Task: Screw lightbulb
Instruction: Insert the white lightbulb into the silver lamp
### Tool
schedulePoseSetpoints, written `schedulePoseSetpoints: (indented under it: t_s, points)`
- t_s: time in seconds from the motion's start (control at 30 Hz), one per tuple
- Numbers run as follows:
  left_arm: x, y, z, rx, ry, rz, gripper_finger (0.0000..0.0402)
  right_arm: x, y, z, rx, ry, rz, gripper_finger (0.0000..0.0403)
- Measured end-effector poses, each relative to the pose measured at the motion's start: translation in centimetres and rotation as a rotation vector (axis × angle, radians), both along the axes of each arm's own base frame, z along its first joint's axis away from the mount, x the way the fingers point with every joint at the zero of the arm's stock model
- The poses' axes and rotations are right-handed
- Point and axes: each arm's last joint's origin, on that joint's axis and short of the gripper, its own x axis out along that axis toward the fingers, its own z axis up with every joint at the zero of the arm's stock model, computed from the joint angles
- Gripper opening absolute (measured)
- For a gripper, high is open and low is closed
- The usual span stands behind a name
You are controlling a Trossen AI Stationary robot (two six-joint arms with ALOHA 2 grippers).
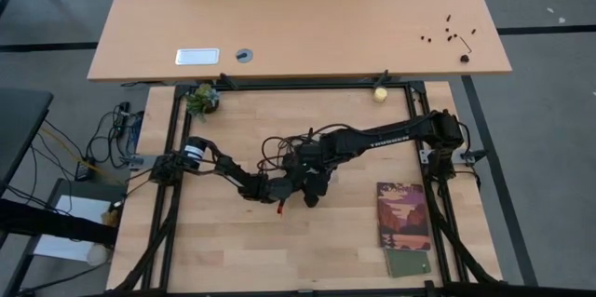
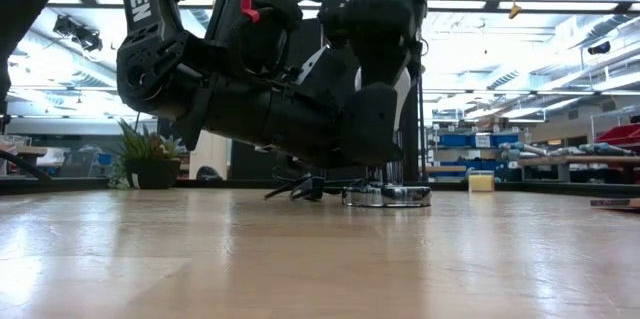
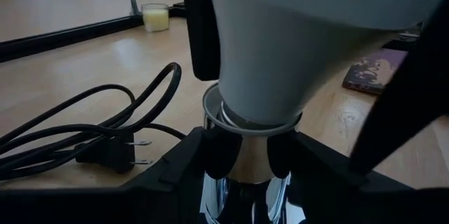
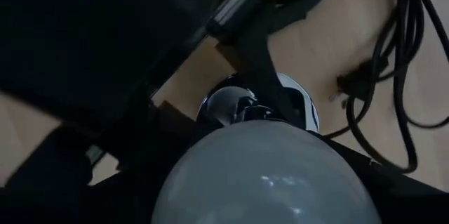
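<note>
White lightbulb (image 3: 295, 34) seated upright in silver socket (image 3: 242, 154) mid-counter (image 1: 233, 250), held between right gripper (image 1: 312, 190) jaws, clamped on glass from above. Socket gripped low by left gripper (image 3: 245, 150), jaws closed on it. Black cord (image 3: 84, 126) coiled just beside.

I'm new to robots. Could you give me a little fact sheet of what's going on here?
Lightbulb: white, upright, base at the socket's mouth
Socket: silver, on the wooden table
Right end effector: gripping the lightbulb's sides
Left end effector: clamped round the socket
Cord: black, plug lying loose beside the socket
</note>
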Motion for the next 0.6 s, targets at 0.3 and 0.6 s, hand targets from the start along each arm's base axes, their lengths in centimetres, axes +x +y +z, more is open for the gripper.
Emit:
schedulePoseSetpoints:
  t_s: [0.3, 0.6]
  points:
    - [0.0, 0.0, 0.0, -0.001, -0.001, 0.002, 0.0184, 0.0, -0.7, -0.1, 0.064, 0.002, -0.182, 0.0306]
    - [0.0, 0.1, 0.0, 0.000, -0.001, 0.009, 0.0184, 0.4, -1.6, 2.7, 0.027, 0.008, -0.092, 0.0319]
